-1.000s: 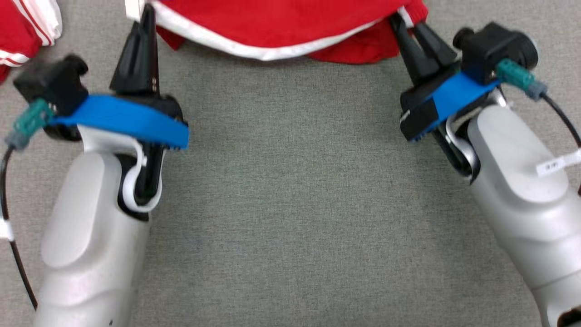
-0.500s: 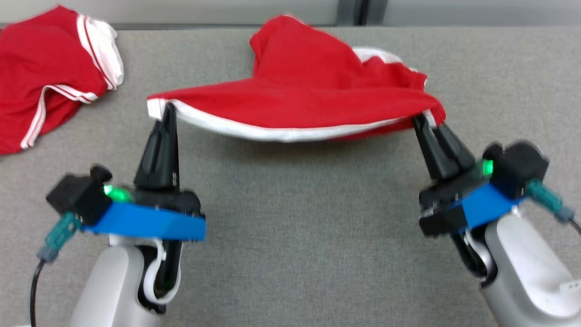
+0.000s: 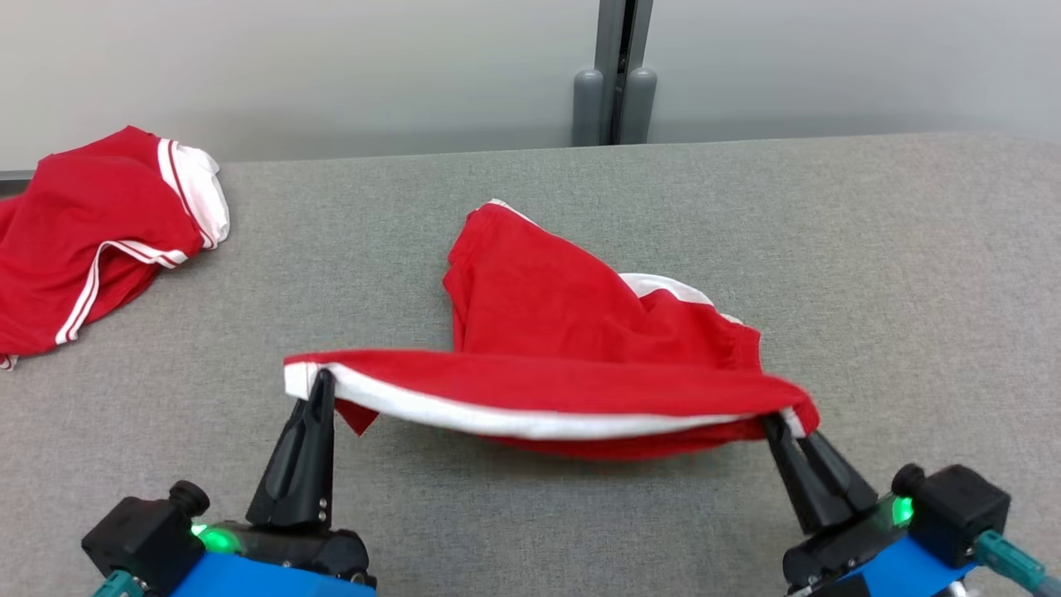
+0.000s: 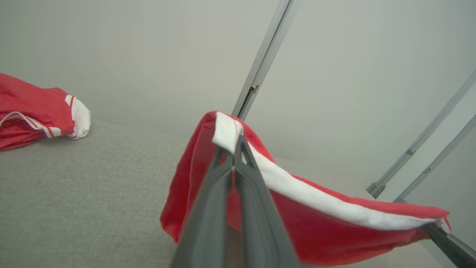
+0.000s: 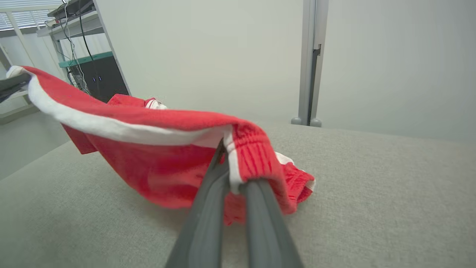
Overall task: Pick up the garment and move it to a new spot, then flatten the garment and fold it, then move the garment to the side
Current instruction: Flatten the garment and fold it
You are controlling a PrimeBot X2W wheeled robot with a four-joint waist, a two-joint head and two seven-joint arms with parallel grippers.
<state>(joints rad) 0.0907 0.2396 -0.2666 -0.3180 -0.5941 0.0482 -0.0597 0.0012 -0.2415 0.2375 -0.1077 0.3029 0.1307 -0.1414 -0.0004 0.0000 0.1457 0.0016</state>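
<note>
**Item 1: garment** (image 3: 580,365). Red shorts with a white-trimmed edge (image 3: 497,419). They sit mid-tabletop, towards the near side. The trimmed edge is lifted and stretched left to right. The far part lies bunched on the tabletop (image 3: 870,249). The two-corner hold probably keeps that edge taut, so the cloth can be drawn out flat once laid down.

**Item 2: left fingers** (image 3: 302,473). Pressed fully together, pinching the left end of the white trim, as the left wrist view (image 4: 219,208) confirms.

**Item 3: right fingers** (image 3: 796,481). Nearly together, with only cloth between them, clamping the gathered right corner (image 5: 208,216).

**Item 4: second red garment** (image 3: 91,232). Crumpled at the far left, well apart from the work, probably awaiting its turn.
</note>
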